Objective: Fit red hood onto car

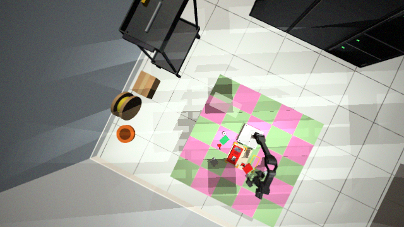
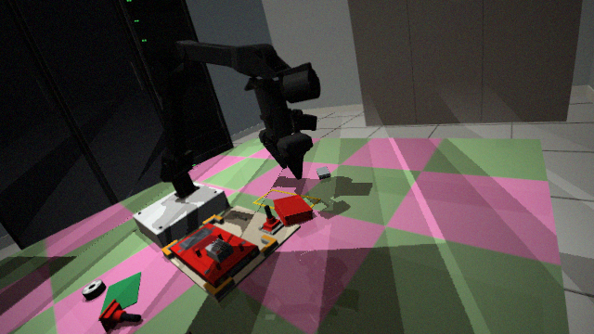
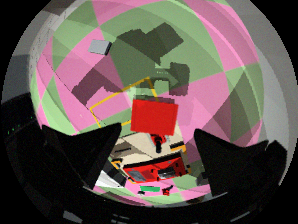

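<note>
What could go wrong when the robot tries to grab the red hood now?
1. The open gripper hangs above the red hood, which lies askew across the yellow outline. If the fingers come down unsquared, the hood may twist or slip out.
2. A small red lever piece stands right beside the hood; a finger coming down could knock it.
3. The chassis sits close by with its engine block sticking up, so a low carry might bump it.

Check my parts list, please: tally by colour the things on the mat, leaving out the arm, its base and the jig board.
Green: 1 (sheet)
Red: 4 (hood, chassis, clamp on the board, tool by the sheet)
Grey: 3 (engine block, small cube, another small piece)
Black-and-white: 1 (wheel)
Total: 9
</note>
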Motion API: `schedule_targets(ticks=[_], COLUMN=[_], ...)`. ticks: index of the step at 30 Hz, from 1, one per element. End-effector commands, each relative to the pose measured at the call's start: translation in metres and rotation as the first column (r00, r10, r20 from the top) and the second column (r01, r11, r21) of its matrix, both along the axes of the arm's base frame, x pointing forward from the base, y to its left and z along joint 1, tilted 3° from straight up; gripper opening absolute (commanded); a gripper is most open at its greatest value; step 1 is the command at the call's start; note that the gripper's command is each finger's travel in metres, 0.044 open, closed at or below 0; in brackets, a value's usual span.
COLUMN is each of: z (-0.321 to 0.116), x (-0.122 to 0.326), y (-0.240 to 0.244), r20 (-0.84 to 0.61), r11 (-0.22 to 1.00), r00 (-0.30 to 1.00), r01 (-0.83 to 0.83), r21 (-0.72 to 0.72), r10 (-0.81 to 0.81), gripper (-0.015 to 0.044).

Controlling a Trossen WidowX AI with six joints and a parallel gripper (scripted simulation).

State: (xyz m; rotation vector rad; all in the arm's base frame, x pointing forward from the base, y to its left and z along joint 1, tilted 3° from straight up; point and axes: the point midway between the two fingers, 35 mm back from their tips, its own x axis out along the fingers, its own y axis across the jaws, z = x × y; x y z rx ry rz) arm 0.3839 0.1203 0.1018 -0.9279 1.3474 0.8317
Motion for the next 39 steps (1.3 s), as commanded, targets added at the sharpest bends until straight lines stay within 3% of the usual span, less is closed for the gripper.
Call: schedule_targets(ticks=[1, 8, 15, 39], z=[-0.016, -0.021, -0.025, -0.027], x=[-0.009, -0.012, -0.016, -0.015], y=[-0.011, -0.016, -0.019, -0.019], r20=[-0.001, -0.011, -0.026, -0.026], r11=[0.649, 0.315, -0.035, -0.044], r00=[0.65, 0.316, -0.033, -0.042], r01=[0.759, 0.947, 0.996, 0.996], r21=[0.047, 0.066, 0.079, 0.079], r10=[-0.76, -0.949, -0.999, -0.999], gripper=[0.044, 0.044, 0.044, 0.044])
